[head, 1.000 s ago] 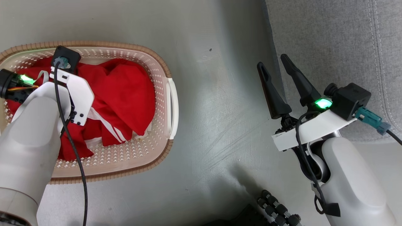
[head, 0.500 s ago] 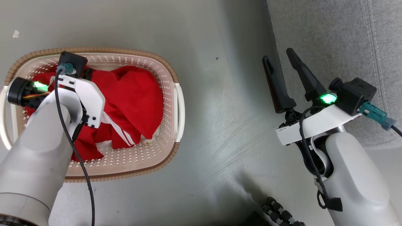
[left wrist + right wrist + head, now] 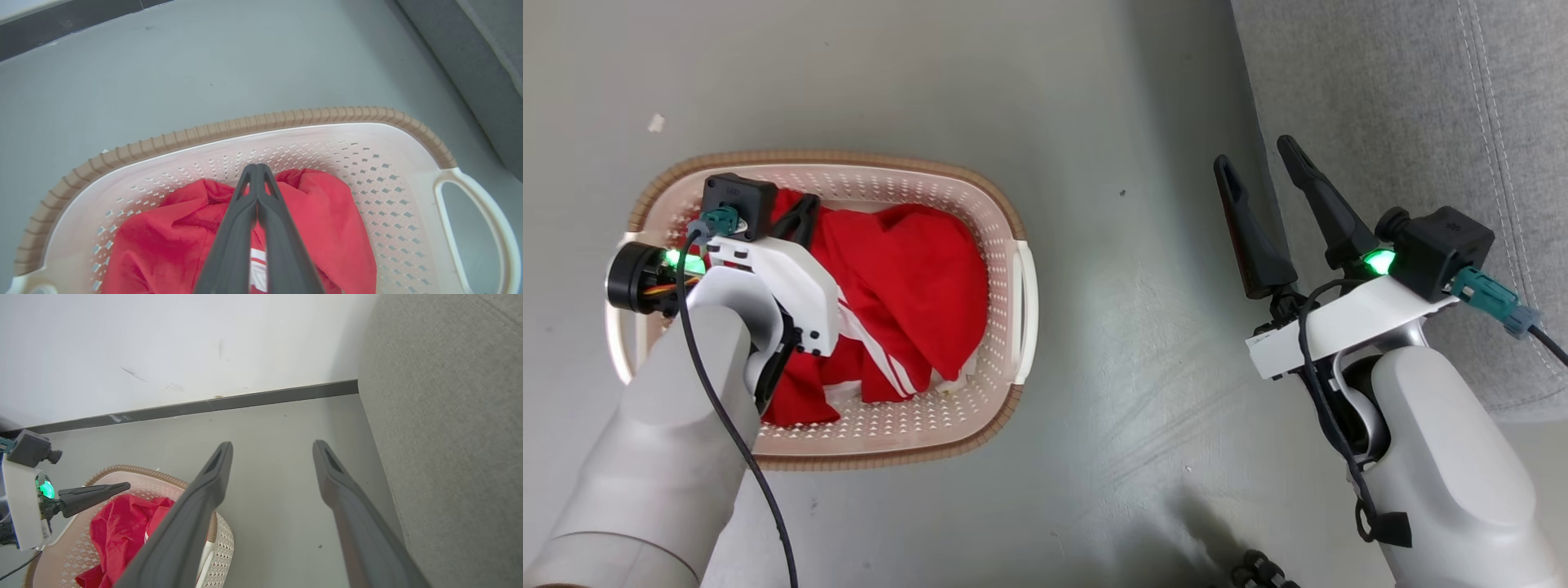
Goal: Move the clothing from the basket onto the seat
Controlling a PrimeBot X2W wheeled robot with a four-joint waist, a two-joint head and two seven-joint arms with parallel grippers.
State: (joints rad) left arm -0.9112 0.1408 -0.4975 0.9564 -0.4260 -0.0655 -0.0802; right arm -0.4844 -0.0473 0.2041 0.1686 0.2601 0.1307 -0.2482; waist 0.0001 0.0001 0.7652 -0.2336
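The cream basket with a brown rim stands on the grey floor, left of the grey seat. Red clothing with white stripes lies heaped inside it. My left gripper hovers over the basket's far left part, shut, with nothing between its fingers. In the left wrist view its pressed-together tips sit above the clothing, near the basket's far wall. My right gripper stands open and empty over the floor at the seat's edge; the right wrist view shows it beside the seat.
Bare grey floor separates basket and seat. A white wall with a dark baseboard runs beyond them. A small white scrap lies on the floor past the basket. Part of my dark base shows at the bottom edge.
The head camera has shifted, so basket and seat sit further right and lower in the picture. My left gripper's shut fingers now show above the clothing. The right gripper stays open.
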